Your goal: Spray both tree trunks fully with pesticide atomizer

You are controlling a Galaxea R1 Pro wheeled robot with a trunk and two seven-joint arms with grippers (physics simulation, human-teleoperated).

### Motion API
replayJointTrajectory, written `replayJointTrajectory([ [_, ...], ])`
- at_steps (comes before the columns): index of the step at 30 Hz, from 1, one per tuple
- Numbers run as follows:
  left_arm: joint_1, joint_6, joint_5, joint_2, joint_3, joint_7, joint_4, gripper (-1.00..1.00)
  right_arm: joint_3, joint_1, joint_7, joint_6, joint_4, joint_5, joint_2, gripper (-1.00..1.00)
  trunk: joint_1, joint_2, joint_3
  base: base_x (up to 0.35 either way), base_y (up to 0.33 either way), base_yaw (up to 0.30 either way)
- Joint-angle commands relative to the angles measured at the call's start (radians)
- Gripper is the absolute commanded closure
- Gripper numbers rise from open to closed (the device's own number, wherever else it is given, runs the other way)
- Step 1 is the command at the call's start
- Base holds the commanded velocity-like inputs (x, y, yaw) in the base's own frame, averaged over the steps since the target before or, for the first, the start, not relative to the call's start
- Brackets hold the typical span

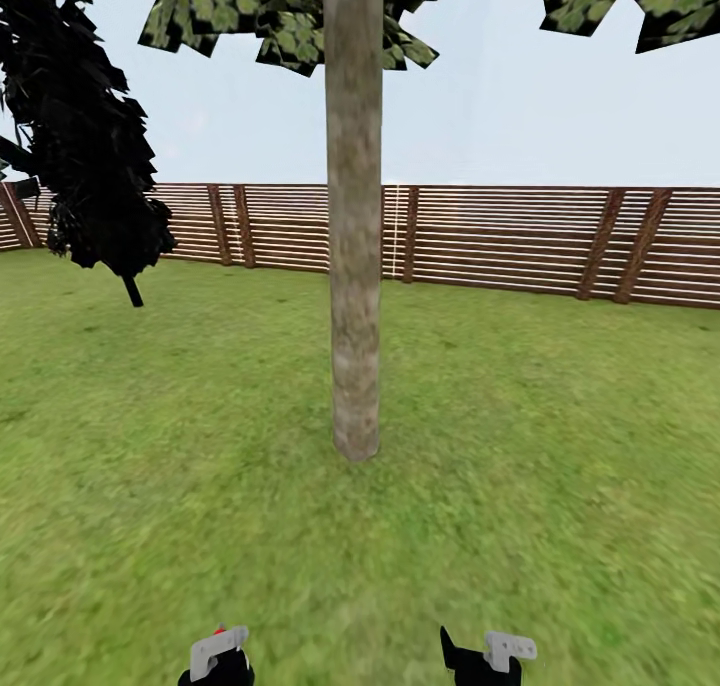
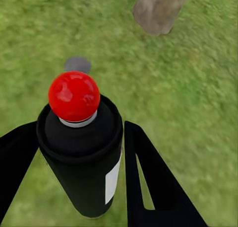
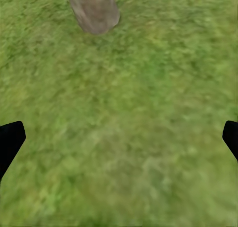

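My left gripper (image 2: 79, 152) is clenched on the pesticide atomizer (image 2: 82, 152), red cap up so the nozzle can face forward. My right gripper (image 3: 119, 137) hangs released, fingers spread over grass (image 3: 129, 152). Ahead of both stands the tree trunk (image 1: 354, 266), apparently my spraying target.

Outdoor premises: an enclosed garden. Ground cover is a continuous green grass lawn (image 1: 560, 446), extending to the boundary on all visible sides. The boundary is a brown fence (image 1: 500, 236) of horizontal wooden slats on slanted posts. One tall tree trunk (image 1: 354, 266) of mottled grey-brown bark rises from the lawn, with a leafy green crown (image 1: 290, 11) overhead. A near-black conifer (image 1: 90, 156) stands near the fence. Pale open sky (image 1: 520, 106) lies above the fence line.
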Motion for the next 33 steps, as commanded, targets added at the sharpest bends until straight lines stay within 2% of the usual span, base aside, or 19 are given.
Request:
replayJointTrajectory([
  [1,-0.001,-0.005,0.003,0.001,-0.008,0.010,-0.001,1.00,0.006,-0.001,0.002,-0.005,0.001,-0.011,-0.001,-1.00,0.001,-0.002,-0.002,0.339,0.072,0.000],
  [30,-0.001,-0.005,0.003,0.001,-0.008,0.009,-0.001,1.00,0.006,-0.001,0.001,-0.006,0.001,-0.014,0.000,-1.00,0.001,-0.002,-0.002,0.339,0.007,0.000],
  [33,-0.001,-0.005,0.003,0.001,-0.009,0.009,-0.001,1.00,0.001,-0.001,0.000,-0.008,0.003,-0.021,-0.008,-1.00,0.001,-0.002,-0.002,0.322,0.000,0.000],
])
